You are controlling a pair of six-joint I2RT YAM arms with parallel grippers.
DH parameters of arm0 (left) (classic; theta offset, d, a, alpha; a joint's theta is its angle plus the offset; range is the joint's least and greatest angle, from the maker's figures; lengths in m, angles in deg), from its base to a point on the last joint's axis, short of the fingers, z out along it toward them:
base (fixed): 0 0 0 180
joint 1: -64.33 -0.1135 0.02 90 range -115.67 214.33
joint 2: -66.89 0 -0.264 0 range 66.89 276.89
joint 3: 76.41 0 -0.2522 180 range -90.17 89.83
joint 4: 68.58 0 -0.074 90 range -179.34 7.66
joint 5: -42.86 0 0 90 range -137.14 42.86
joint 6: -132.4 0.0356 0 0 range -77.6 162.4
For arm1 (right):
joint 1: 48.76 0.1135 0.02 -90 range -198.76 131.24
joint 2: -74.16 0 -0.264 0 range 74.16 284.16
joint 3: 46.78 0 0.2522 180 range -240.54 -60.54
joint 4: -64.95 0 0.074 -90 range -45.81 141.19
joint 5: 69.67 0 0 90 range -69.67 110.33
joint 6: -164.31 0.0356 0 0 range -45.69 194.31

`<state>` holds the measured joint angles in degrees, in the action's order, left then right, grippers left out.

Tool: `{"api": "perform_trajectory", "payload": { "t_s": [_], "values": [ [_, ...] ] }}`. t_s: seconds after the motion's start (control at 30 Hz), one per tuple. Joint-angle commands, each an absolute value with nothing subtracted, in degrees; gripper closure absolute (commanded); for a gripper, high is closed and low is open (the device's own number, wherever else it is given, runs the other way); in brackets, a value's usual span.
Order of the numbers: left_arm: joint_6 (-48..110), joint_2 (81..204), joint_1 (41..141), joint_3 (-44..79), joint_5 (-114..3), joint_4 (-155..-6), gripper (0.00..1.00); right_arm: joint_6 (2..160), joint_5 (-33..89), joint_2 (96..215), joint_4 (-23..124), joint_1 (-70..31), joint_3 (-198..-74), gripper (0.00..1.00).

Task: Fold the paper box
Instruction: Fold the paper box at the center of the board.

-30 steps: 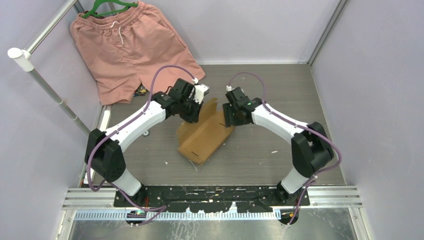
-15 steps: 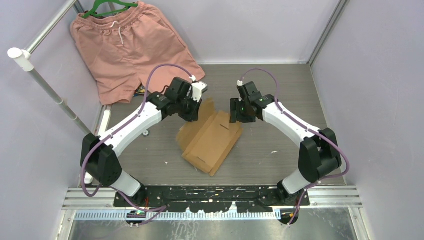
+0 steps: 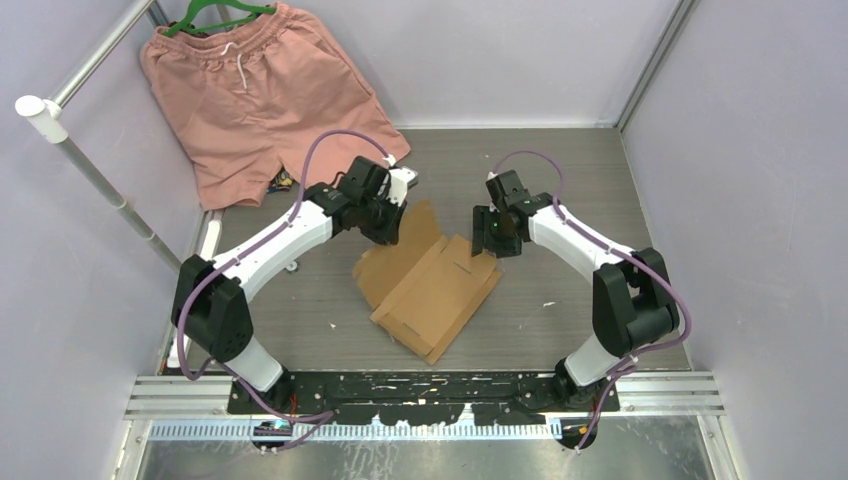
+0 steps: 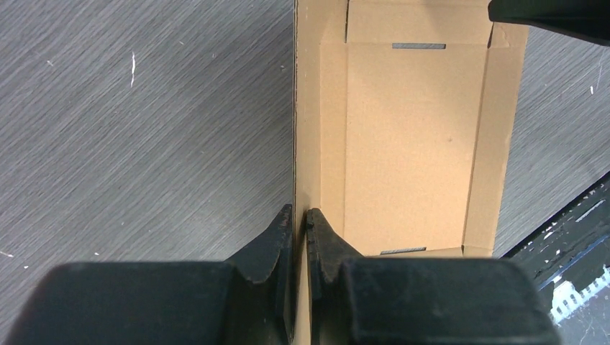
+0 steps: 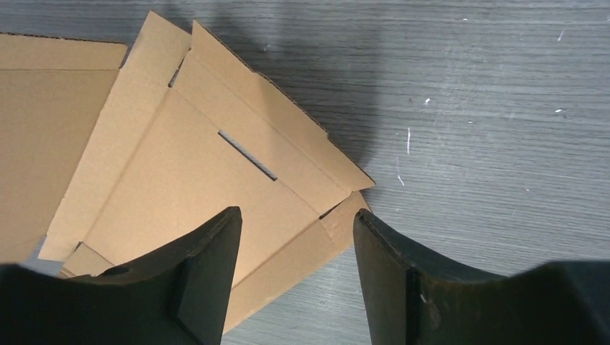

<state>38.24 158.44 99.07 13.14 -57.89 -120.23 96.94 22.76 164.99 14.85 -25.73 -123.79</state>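
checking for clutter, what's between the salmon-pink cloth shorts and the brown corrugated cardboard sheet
Top view: the left gripper, shut on the cardboard sheet's raised flap, sits between them over grey table.

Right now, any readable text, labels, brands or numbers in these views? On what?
None readable.
The paper box is plain brown cardboard, no print in any view.
The shorts show no logo.
Pale marks on the base plate are too small to read.
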Motion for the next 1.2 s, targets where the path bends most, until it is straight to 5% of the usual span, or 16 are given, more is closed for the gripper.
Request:
{"api": "perform_trajectory", "payload": {
  "t_s": [0.0,0.17,0.3,1.17],
  "values": [
    [37.9,158.2,98.6,13.2,-58.6,-118.0,0.89,97.3,24.8,163.8,15.9,-25.8,-124.2,0.36],
    [37.8,158.5,98.5,12.8,-59.5,-118.4,0.89,97.6,26.8,163.9,16.0,-26.0,-122.9,0.35],
    [37.6,158.4,98.6,12.8,-59.7,-118.7,0.69,97.8,26.4,163.8,16.6,-25.9,-121.6,0.35],
    [36.2,159.9,98.5,15.0,-61.5,-116.9,0.67,99.5,34.8,173.2,27.2,-25.9,-120.0,0.43]
  ]
}}
